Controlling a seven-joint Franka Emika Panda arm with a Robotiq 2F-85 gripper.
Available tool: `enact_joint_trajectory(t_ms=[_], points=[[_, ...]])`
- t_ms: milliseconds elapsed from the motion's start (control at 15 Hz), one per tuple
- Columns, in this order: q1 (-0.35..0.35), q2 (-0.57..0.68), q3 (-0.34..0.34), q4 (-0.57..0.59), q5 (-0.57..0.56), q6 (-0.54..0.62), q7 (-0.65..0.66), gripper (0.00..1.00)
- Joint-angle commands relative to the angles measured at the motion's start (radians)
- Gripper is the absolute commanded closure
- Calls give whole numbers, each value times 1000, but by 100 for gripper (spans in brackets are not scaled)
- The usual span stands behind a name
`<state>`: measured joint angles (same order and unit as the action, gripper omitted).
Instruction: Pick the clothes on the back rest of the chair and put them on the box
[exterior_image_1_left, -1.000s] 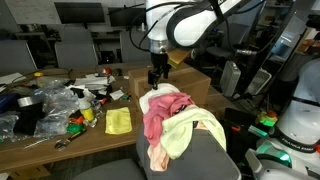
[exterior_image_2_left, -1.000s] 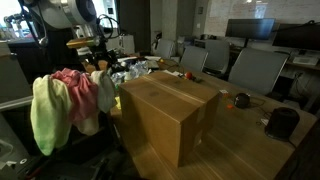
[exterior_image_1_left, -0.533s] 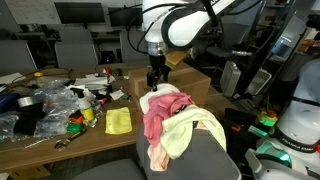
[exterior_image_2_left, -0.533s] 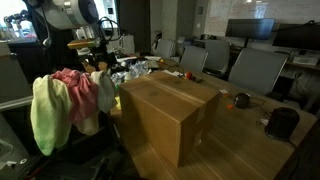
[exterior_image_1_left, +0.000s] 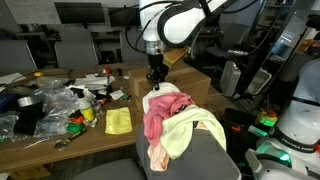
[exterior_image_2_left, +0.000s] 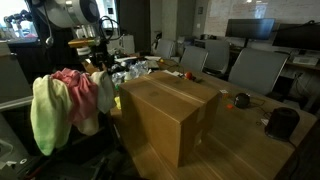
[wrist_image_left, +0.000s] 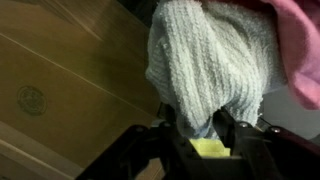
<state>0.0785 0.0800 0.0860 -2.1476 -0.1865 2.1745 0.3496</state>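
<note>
In an exterior view, the gripper (exterior_image_1_left: 155, 78) sits at the top edge of the clothes (exterior_image_1_left: 176, 124), about where it was a second ago. The arm above it has barely moved. The bundle has not moved. It is one heap with pink-red, pale yellow and whitish fabric, draped directly below the jaws over the one back rest of the chair (exterior_image_1_left: 200, 162). One box (exterior_image_1_left: 195, 82) stands just behind the jaws. One flat yellow cloth (exterior_image_1_left: 118, 121) lies on the table (exterior_image_1_left: 55, 148), off to the side of the jaws and lower.

In the other exterior view, little has changed. The gripper (exterior_image_2_left: 98, 64) hangs over the far end of the bundle (exterior_image_2_left: 62, 100). The single box (exterior_image_2_left: 168, 112) is beside and below the jaws, next to the bundle.

In the wrist view, the gripper (wrist_image_left: 198, 128) shows two dark fingers (wrist_image_left: 168, 122). Where they stood wider earlier, they now pinch one pale knitted fold (wrist_image_left: 210, 60) that fills the gap between them. Pink fabric (wrist_image_left: 300, 45) lies just to one side.
</note>
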Motion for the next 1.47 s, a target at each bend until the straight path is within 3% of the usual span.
enact_joint_trajectory(t_ms=[0, 67, 200, 733, 1400], points=[[12, 13, -5, 45, 8, -40, 2, 86], [13, 9, -5, 46, 4, -42, 7, 95], [17, -2, -4, 45, -10, -44, 26, 100], [19, -91, -6, 26, -69, -79, 148, 98], [-52, -189, -17, 85, -68, -264, 257, 98]])
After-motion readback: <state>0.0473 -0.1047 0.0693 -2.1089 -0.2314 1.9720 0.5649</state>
